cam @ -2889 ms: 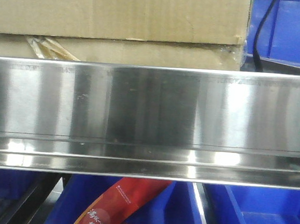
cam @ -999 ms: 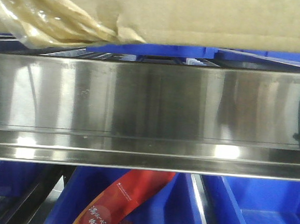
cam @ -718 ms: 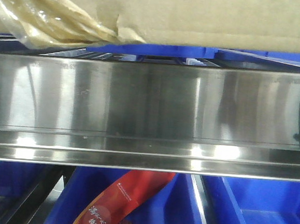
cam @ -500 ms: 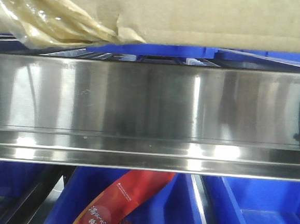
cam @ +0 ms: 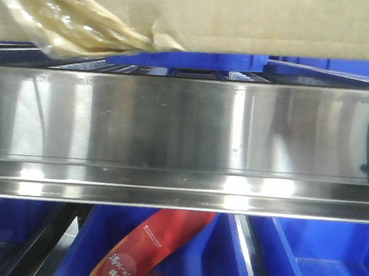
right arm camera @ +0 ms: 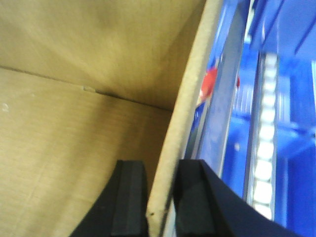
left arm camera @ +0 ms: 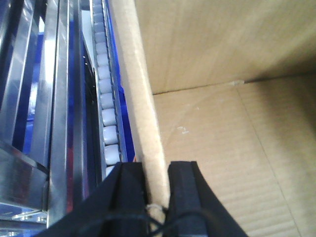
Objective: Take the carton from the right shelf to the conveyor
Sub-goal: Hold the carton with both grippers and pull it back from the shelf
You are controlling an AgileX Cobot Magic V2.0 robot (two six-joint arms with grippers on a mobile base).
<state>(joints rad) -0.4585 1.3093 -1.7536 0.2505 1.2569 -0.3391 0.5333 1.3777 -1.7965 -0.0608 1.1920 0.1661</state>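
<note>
In the front view, the carton [cam: 258, 19] is seen across the top of the frame. Its lower edge is clear of the shelf rail [cam: 185, 125], and a strip of blue is visible between the two. A wad of yellowish tape [cam: 72, 20] hangs from the carton at the upper left. Below the rail, blue bins [cam: 315, 263] and a red packet [cam: 150, 244] are seen at the bottom of the frame.

In the left wrist view, the left gripper [left arm camera: 156, 170] is clamped on a side wall of the carton [left arm camera: 222, 98] at bottom centre. One black finger is pressed on the outer face and the other on the inner face. The wall runs up from between the fingers toward the top of the frame, and the open inside of the carton fills the right. A track of grey rollers [left arm camera: 106, 108] and steel bars are seen at the left.

In the right wrist view, the right gripper [right arm camera: 160, 168] is likewise closed on a carton wall at bottom centre, with the wall edge pinched between its fingers. The inside of the carton [right arm camera: 74, 98] fills the left of the frame, and blue bins and a bright roller strip [right arm camera: 264, 148] lie at the right.
</note>
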